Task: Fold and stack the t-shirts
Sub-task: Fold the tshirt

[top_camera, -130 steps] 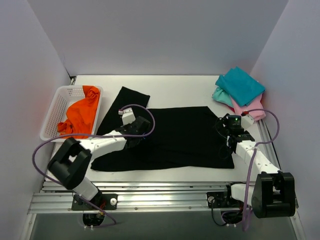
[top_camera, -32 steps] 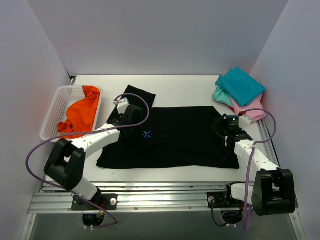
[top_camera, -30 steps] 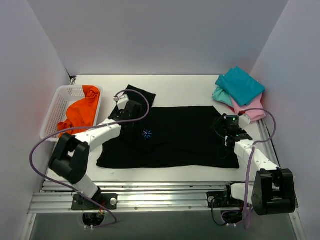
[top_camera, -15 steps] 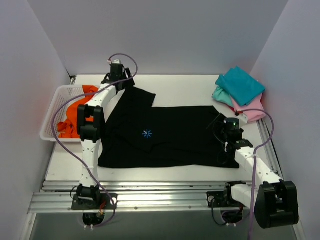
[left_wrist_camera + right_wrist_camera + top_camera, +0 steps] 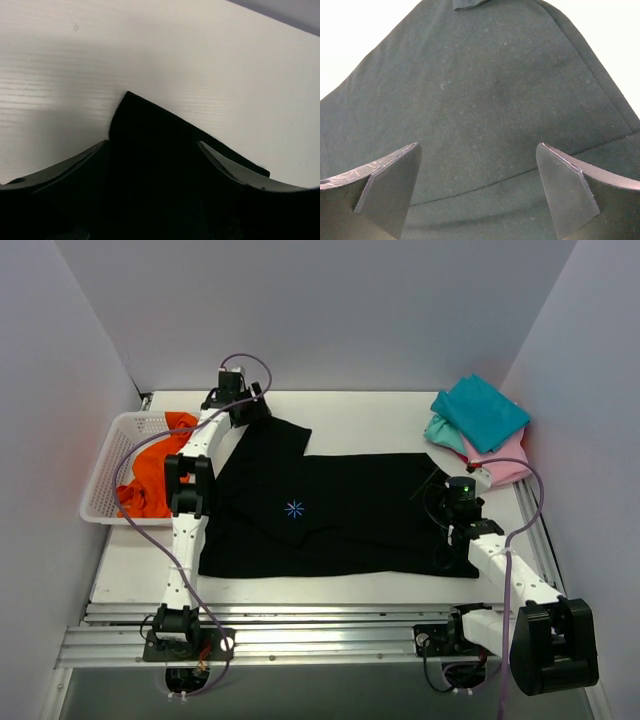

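Observation:
The large black t-shirt [image 5: 340, 515] lies spread flat on the table, its light-blue starburst [image 5: 294, 508] facing up. Its left sleeve [image 5: 278, 432] reaches toward the back. My left gripper [image 5: 247, 410] is stretched far back over that sleeve's tip. In the left wrist view the sleeve corner [image 5: 145, 130] lies between the spread fingers, and the left gripper [image 5: 152, 145] is open. My right gripper [image 5: 456, 508] hovers over the shirt's right edge. In the right wrist view the black cloth [image 5: 480, 90] fills the frame, and the right gripper [image 5: 477, 150] is open and holds nothing.
A white mesh basket [image 5: 108, 462] at the left holds the orange t-shirt [image 5: 158, 468]. At the back right lies a folded pile: a teal shirt [image 5: 482, 408] on a lighter teal one [image 5: 444, 432] and a pink one [image 5: 503, 456]. Walls close in on three sides.
The left arm swung from beside the starburst to the back left, and its jaws opened. The right gripper shifted slightly nearer along the shirt's right edge.

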{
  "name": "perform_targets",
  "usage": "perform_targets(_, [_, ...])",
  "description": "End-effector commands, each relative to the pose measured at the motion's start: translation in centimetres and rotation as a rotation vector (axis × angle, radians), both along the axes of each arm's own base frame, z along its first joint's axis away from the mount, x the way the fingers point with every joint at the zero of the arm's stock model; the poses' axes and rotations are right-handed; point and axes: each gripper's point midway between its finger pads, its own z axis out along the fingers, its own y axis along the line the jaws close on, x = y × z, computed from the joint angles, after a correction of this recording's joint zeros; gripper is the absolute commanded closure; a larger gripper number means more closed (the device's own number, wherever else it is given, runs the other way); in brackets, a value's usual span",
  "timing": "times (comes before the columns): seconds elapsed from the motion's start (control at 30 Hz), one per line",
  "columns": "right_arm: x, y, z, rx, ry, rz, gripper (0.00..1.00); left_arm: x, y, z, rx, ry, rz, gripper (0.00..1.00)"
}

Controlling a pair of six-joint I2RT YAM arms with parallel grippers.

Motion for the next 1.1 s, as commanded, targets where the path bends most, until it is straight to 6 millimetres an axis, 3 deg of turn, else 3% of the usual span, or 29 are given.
perform_targets(0.0, [0.5,-0.5,0.5,-0.028,-0.016,-0.022,0.06,-3.1,-1.1,-1.0,-0.029,0.108,-0.044,0.22])
perform_targets(0.1, [0.4,-0.7,0.5,-0.033,-0.011,-0.034,0.06,-4.1,-1.5,-2.0,-0.023,0.143,-0.054,0.32])
perform_targets(0.2, [0.4,-0.8,0.7,-0.029,-0.015,-0.045,0.07,-4.6,-1.8,-3.2,0.0,0.161,-0.05,0.58])
perform_targets(0.23, [0.4,-0.9,0.8,-0.029,-0.017,-0.05,0.07,-4.7,-1.9,-3.4,0.007,0.164,-0.05,0.75])
perform_targets(0.3, [0.3,-0.9,1.0,-0.025,-0.024,-0.056,0.07,-4.7,-1.9,-4.0,0.023,0.17,-0.045,0.93])
perform_targets(0.33, [0.2,-1.0,1.1,-0.026,-0.025,-0.062,0.07,-4.7,-1.9,-4.1,0.028,0.173,-0.043,0.97])
perform_targets(0.47, [0.3,-1.3,2.2,-0.025,-0.042,-0.087,0.07,-4.6,-2.0,-2.9,0.05,0.149,-0.041,0.98])
perform_targets(0.5, [0.6,-1.4,2.8,-0.023,-0.052,-0.094,0.07,-4.4,-1.7,-1.1,0.06,0.121,-0.033,0.98])
perform_targets(0.57, [0.9,-1.5,3.5,-0.018,-0.062,-0.109,0.07,-4.7,-0.4,-0.4,0.111,0.116,0.001,0.98])
perform_targets(0.6, [1.1,-1.6,3.4,-0.022,-0.053,-0.117,0.07,-4.7,0.3,1.7,0.124,0.088,0.019,0.98])
perform_targets(0.63, [1.7,-1.7,4.1,-0.024,-0.066,-0.126,0.07,-5.0,1.5,1.7,0.156,0.097,0.046,0.98])
perform_targets(0.7, [2.2,-2.2,3.6,-0.045,-0.031,-0.162,0.07,-5.2,2.1,3.4,0.155,0.076,0.056,0.98])
perform_targets(0.73, [3.0,-2.3,4.5,-0.048,-0.048,-0.172,0.07,-5.5,2.2,3.4,0.156,0.078,0.058,0.98])
perform_targets(0.77, [3.4,-2.6,3.8,-0.062,-0.023,-0.187,0.07,-5.6,2.2,3.5,0.152,0.077,0.057,0.98])
perform_targets(0.83, [4.8,-2.9,4.3,-0.068,-0.037,-0.214,0.07,-5.5,1.8,4.0,0.129,0.059,0.045,0.98])
perform_targets(0.87, [5.4,-2.9,3.2,-0.075,-0.004,-0.227,0.07,-5.6,1.8,3.7,0.128,0.065,0.046,0.98])
perform_targets(1.07, [10.0,-2.9,0.9,-0.062,0.016,-0.29,0.09,-6.2,0.7,2.5,0.077,0.083,0.012,0.98])
